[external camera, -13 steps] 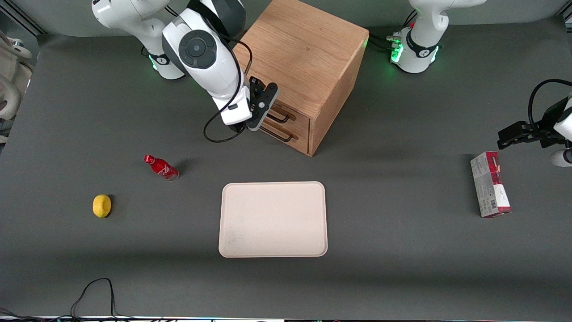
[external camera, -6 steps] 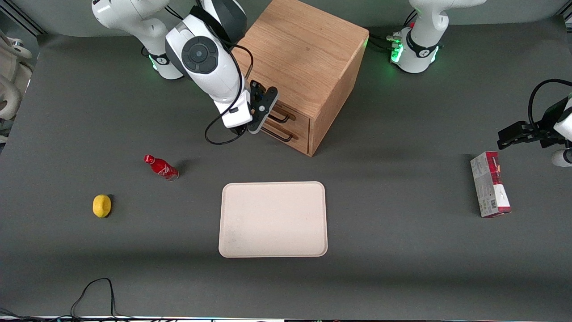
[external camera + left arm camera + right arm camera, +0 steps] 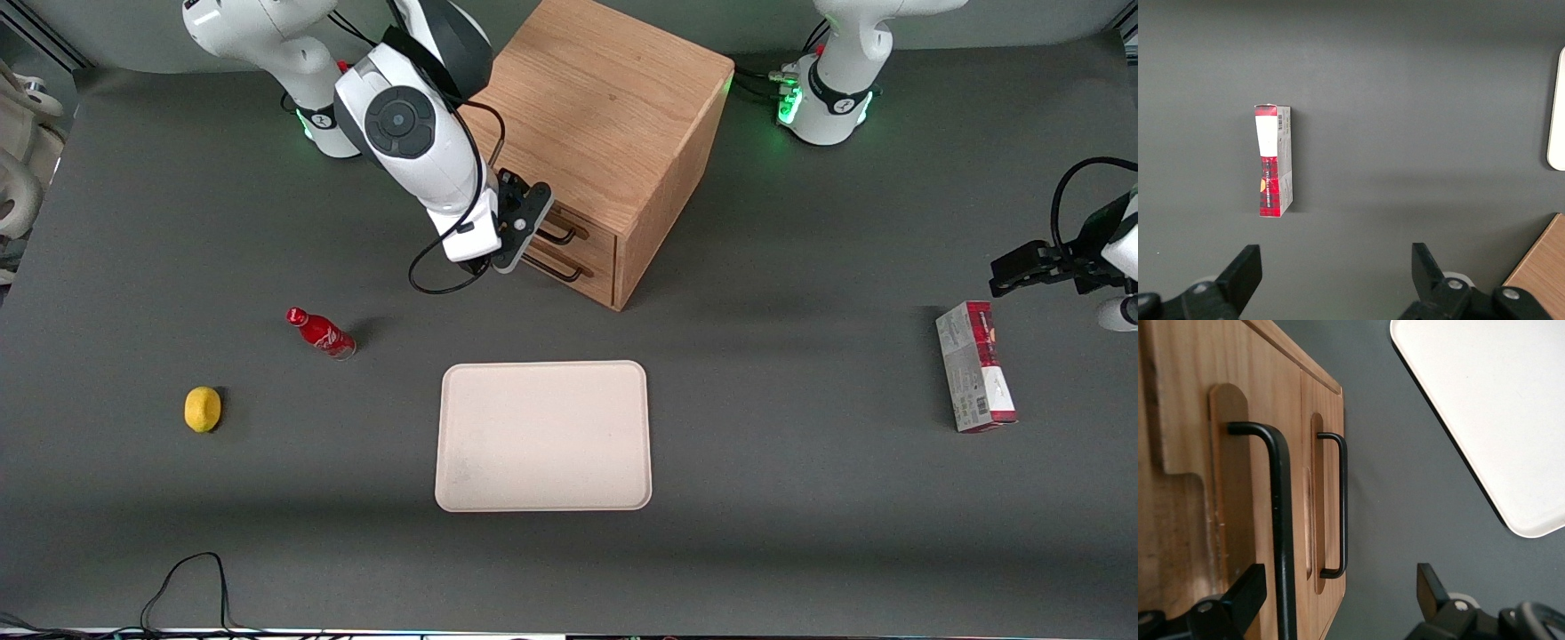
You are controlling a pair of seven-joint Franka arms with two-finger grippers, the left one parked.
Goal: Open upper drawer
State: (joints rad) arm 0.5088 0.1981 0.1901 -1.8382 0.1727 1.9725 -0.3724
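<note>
The wooden cabinet (image 3: 613,98) stands at the back of the table. Its upper drawer (image 3: 594,233) looks closed, and so does the like drawer below it (image 3: 594,265). My gripper (image 3: 524,220) is open right in front of the drawer fronts, at the height of the upper drawer's dark bar handle (image 3: 562,235). In the right wrist view the gripper (image 3: 1338,583) is open. The upper handle (image 3: 1280,520) runs between the fingers, close to one finger (image 3: 1245,593) and not gripped. The lower handle (image 3: 1341,507) lies beside it.
A cream tray (image 3: 542,436) lies nearer the front camera than the cabinet and shows in the right wrist view (image 3: 1485,407). A red bottle (image 3: 320,332) and a lemon (image 3: 203,409) lie toward the working arm's end. A red box (image 3: 975,378) lies toward the parked arm's end.
The gripper has settled a little lower at the drawer fronts. The drawers have not moved.
</note>
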